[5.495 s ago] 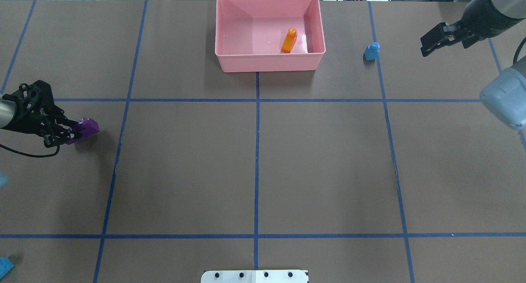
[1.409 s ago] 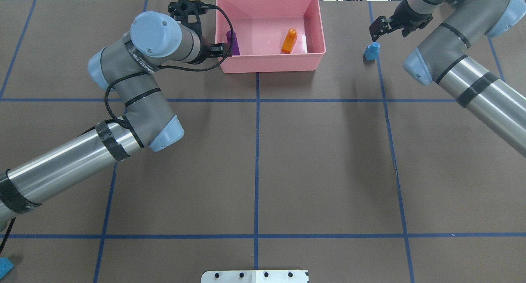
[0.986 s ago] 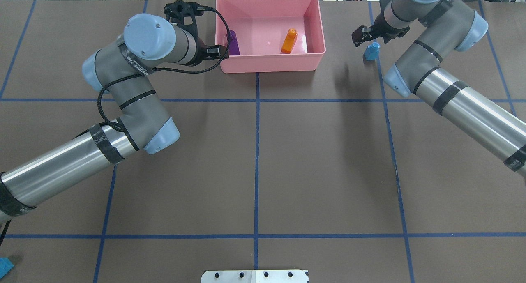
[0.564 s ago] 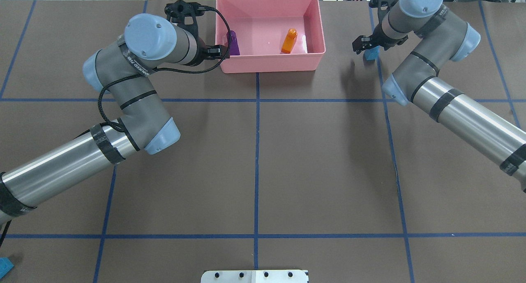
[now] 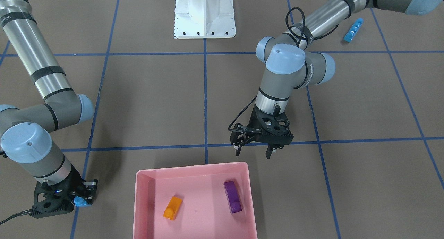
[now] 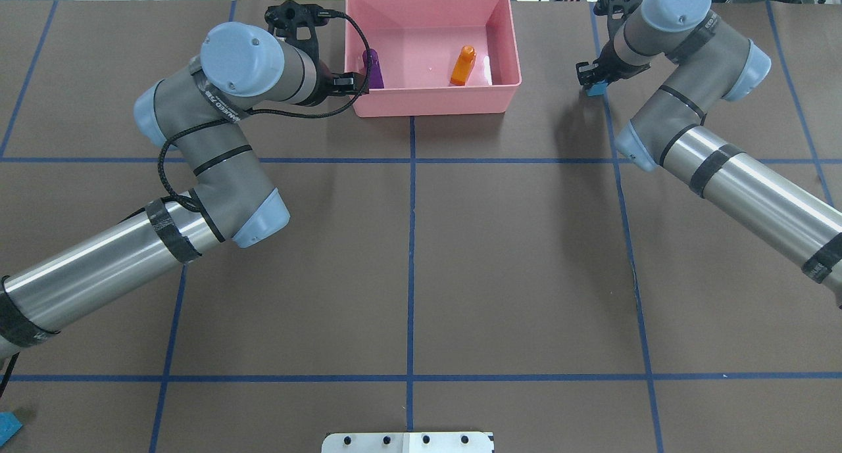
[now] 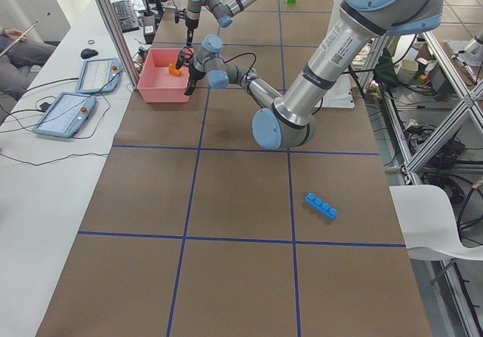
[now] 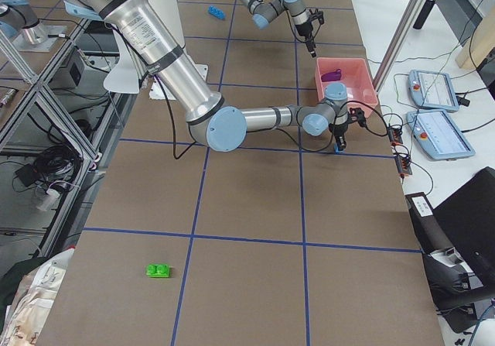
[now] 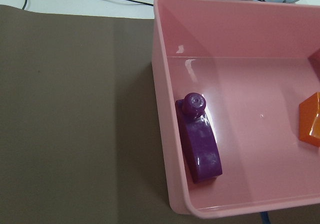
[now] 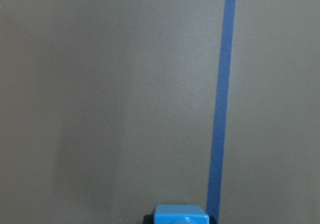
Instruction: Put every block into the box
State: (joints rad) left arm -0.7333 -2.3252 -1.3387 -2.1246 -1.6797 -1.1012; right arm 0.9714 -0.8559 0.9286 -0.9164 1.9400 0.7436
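Note:
The pink box stands at the table's far edge, also in the overhead view. The orange block and the purple block lie inside it; the left wrist view shows the purple block against the box's wall. My left gripper is open and empty, just outside the box. My right gripper is down on the table, shut on the small light-blue block, seen also in the right wrist view. The long light-blue block and the green block lie far off.
The white robot base stands at the near middle of the table. Blue tape lines cross the brown table cover. Operator tablets and cables lie on the white bench behind the box.
My left arm carried the purple block into the box, let it go and has backed off slightly. My right arm swung over to the small light-blue block and came down around it.

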